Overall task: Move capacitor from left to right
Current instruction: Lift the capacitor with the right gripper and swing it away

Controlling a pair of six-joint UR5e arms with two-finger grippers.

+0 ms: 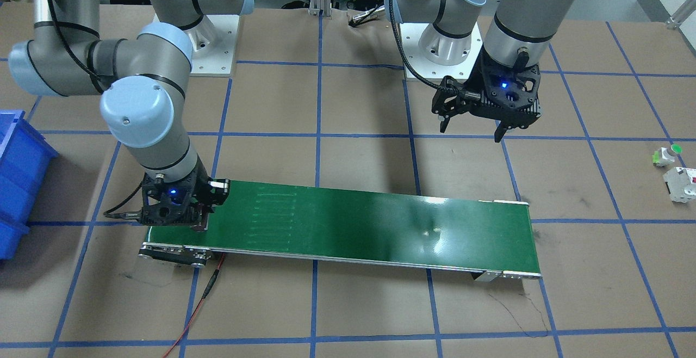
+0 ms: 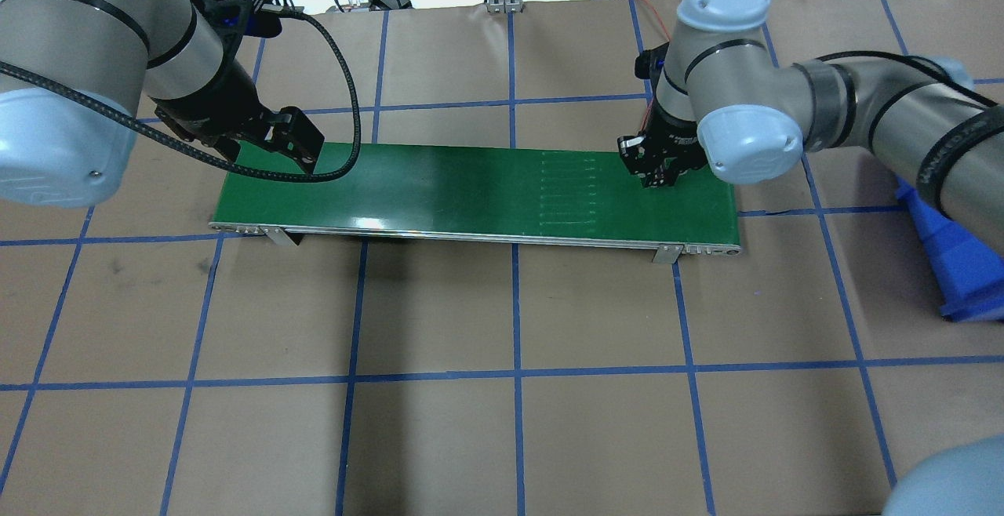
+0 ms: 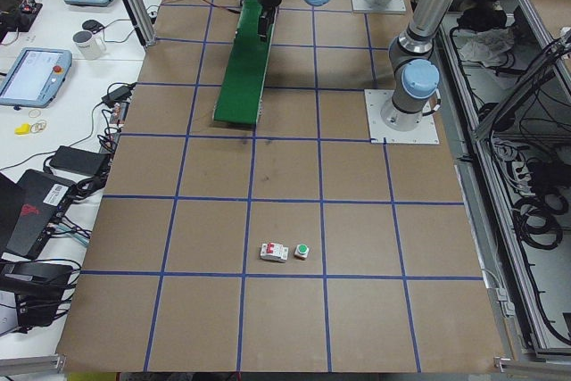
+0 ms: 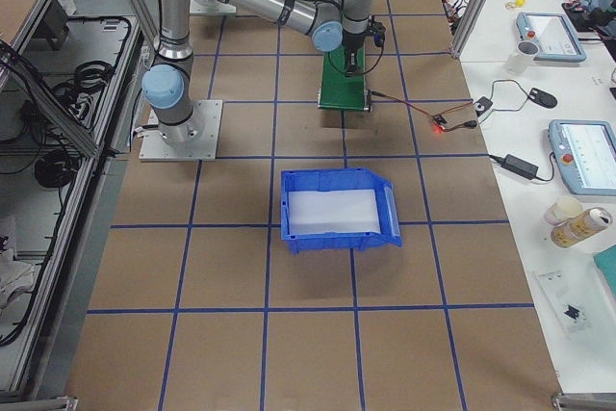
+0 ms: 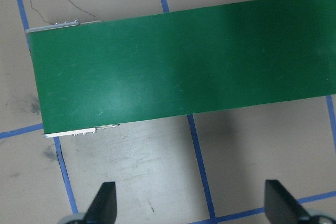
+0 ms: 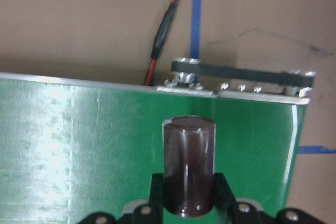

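The capacitor (image 6: 189, 171), a stubby dark maroon cylinder, sits between the fingers (image 6: 222, 188) of my right gripper (image 1: 200, 226). That gripper is shut on it, low over the right end of the green conveyor belt (image 1: 353, 222). The overhead view shows the right gripper (image 2: 657, 183) there too, with the capacitor hidden by it. My left gripper (image 1: 470, 134) is open and empty. It hangs above the table beside the belt's left end, and its fingertips (image 5: 107, 192) frame bare table in the left wrist view.
A blue bin (image 1: 16, 178) stands on the table past the belt's right end. A white part with green cap (image 1: 667, 154) and a white boxy part with red mark (image 1: 682, 183) lie far out on my left. A red wire (image 1: 201, 298) leaves the belt's right end.
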